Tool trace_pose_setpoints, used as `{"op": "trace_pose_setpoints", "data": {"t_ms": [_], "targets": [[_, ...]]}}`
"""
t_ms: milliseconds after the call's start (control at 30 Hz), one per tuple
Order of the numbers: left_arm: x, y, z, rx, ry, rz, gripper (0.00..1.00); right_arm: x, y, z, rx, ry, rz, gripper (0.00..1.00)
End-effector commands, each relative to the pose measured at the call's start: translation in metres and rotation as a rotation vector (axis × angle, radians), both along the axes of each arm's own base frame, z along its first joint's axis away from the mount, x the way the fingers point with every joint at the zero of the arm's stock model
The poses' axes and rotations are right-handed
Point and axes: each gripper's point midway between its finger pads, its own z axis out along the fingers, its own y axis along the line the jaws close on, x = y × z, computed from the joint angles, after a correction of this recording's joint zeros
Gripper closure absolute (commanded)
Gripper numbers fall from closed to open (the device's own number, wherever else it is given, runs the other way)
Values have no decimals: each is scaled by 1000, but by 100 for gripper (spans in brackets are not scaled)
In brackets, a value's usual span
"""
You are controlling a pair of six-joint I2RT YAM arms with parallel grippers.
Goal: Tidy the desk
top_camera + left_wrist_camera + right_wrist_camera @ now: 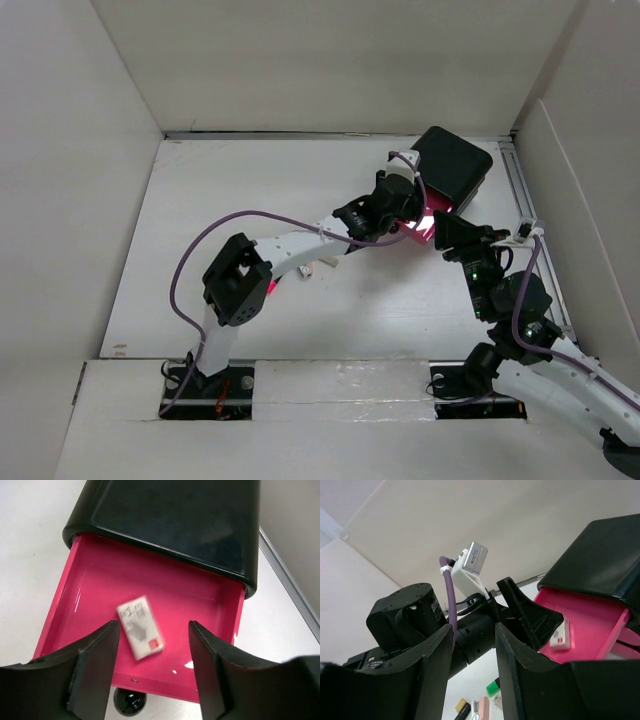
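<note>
The white desk (240, 200) holds a black box (455, 165) at its back right, with one pink drawer (428, 228) pulled open. My left gripper (413, 212) hovers over that drawer. In the left wrist view it (152, 672) is open and empty above the drawer (100, 585). A small white pack with a red mark (141, 627), blurred, is in the drawer just beyond the fingertips. My right gripper (452, 236) is beside the drawer front. It (474, 672) is open and empty. Its view shows the drawer (590, 620) with the white pack (561, 635).
The drawer's black knob (127, 701) shows below my left fingers. Small items lie on the desk under the left arm (310, 268): a green marker (493, 686), a pink piece (483, 707) and a yellow-black piece (462, 707). White wall panels (330, 60) enclose the desk.
</note>
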Motion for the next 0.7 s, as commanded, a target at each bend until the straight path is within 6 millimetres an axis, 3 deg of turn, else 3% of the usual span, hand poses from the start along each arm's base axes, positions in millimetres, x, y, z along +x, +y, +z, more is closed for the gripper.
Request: {"op": "trace_pose_setpoints", "data": {"t_ms": [0,100,133,167,200,233,267,300,333,467,500,533,667], "targets": [[4,-5,37,-38,-55,-1,44,0,-1,8,24,-26,-4,55],[3,-1,43,-41,-68,4,36,1,-3,6,24,-19,-17,55],[2,12,56,-53,-93,35,36,1,-2,7,25,-22,-9,55],[2,12,56,-53,-93,36,36,1,-2,7,25,-22,-9,55],[-1,21,82,-107,-131,54,39,0,-2,8,21,-25,-3,55],[-4,32,68,-85,-124,72,41,-1,-2,8,24,-26,-4,55],[-4,45,73,-91,-137,118,41,0,-4,7,30,-24,-12,55],[-9,60,92,-134,-161,148,43,0,-4,6,28,-23,-15,55],[-14,77,72,-97,-141,188,43,0,-3,7,29,-26,-9,55],[-32,149,39,-71,-94,390,44,2,1,6,18,-19,-2,55],[-50,179,16,-62,-37,442,44,3,5,4,14,-16,9,55],[-50,180,16,-61,-39,449,44,3,5,5,15,-17,9,55],[-81,219,-30,-47,70,489,44,7,11,3,-1,-7,18,55]]}}
